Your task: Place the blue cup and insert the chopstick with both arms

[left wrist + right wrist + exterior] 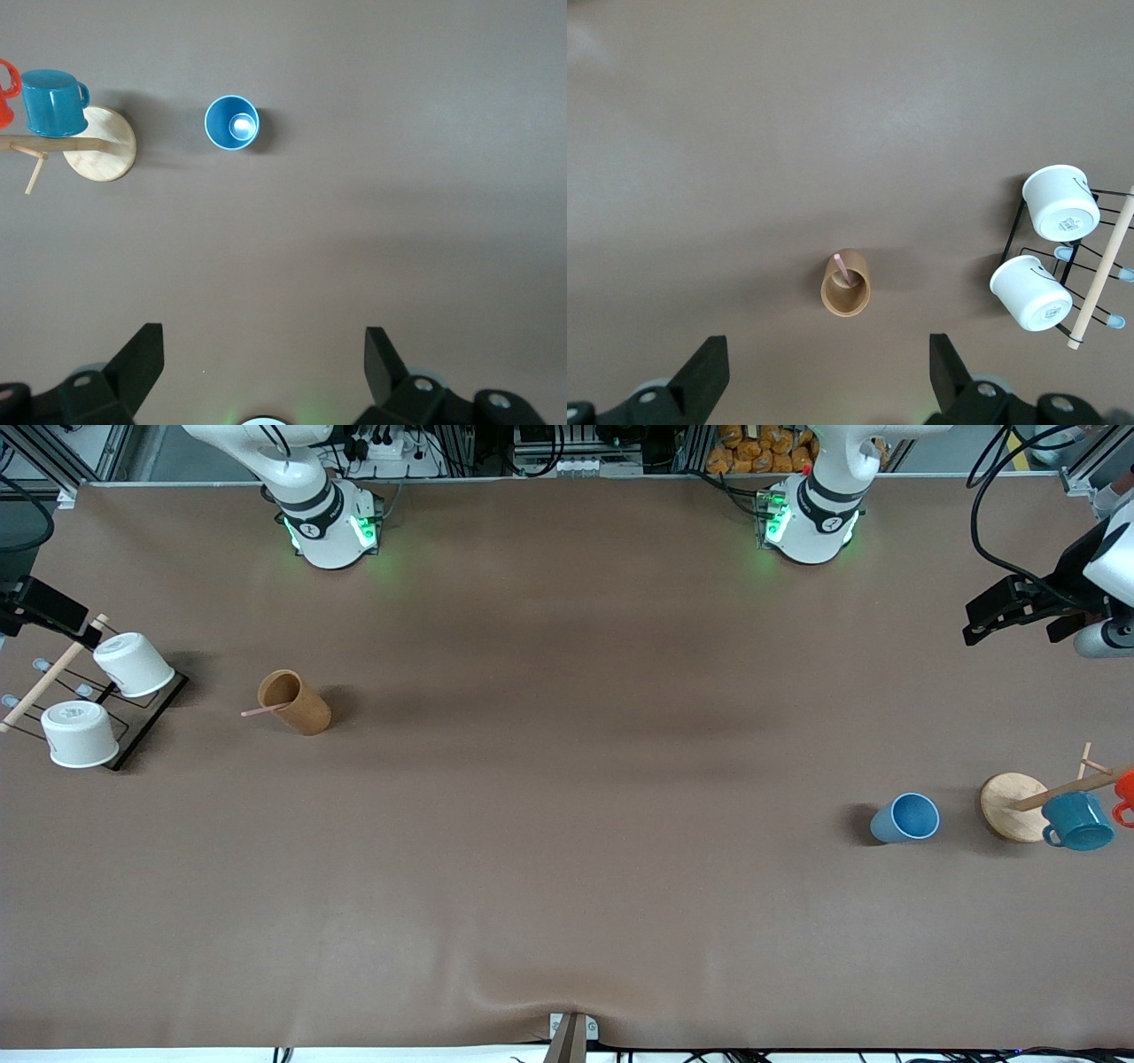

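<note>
I see the thin, light chopstick (263, 710) standing in the brown holder (296, 701) toward the right arm's end; I'd pinch its exposed tip. The blue cup (905, 817), upright beside the mug tree (1015, 806), looks light and slick: grasp its rim. The right gripper (829, 372) and left gripper (264, 363) hang empty, jaws spread.

The blue cup (905, 817) is a small light-blue tumbler without a handle, with a paler rim. It stands upright on the brown table, toward the left arm's end, just beside a round wooden base and apart from it. The cup is empty; its inside bottom looks pale.

The chopstick (265, 710) is a thin, straight, pale pink stick. It stands tilted inside a brown cylindrical holder, toward the right arm's end. Its upper end sticks out over the rim.
</note>
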Tool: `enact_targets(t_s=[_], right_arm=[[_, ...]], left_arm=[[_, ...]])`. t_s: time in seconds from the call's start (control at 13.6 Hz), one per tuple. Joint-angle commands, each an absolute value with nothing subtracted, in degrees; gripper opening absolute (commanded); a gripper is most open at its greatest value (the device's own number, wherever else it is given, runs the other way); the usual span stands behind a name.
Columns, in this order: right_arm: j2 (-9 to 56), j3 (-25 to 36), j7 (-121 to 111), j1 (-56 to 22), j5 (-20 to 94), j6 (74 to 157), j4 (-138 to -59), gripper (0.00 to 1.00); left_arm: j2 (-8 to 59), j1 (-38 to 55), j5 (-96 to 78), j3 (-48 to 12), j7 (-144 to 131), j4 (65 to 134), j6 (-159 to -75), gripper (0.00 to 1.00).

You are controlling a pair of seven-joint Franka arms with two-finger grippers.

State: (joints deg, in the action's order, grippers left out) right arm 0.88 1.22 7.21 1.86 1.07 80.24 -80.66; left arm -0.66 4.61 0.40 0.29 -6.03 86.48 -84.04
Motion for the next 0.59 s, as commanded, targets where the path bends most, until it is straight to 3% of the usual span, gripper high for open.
enact_targets(t_s=[0.0,0.51], right_arm=[[1.1,0.8,7.4,2.5,1.1,79.8,-80.2,1.00],[3.2,0.7,6.9,2.4,1.1,79.9,-80.2,1.00]], left_arm=[[-0.3,4.0,1.6,-0.2,-6.8,85.1,-83.0,1.00],[2.5,1.2,1.8,0.4,-4.8,87.6,-87.4,1.00]])
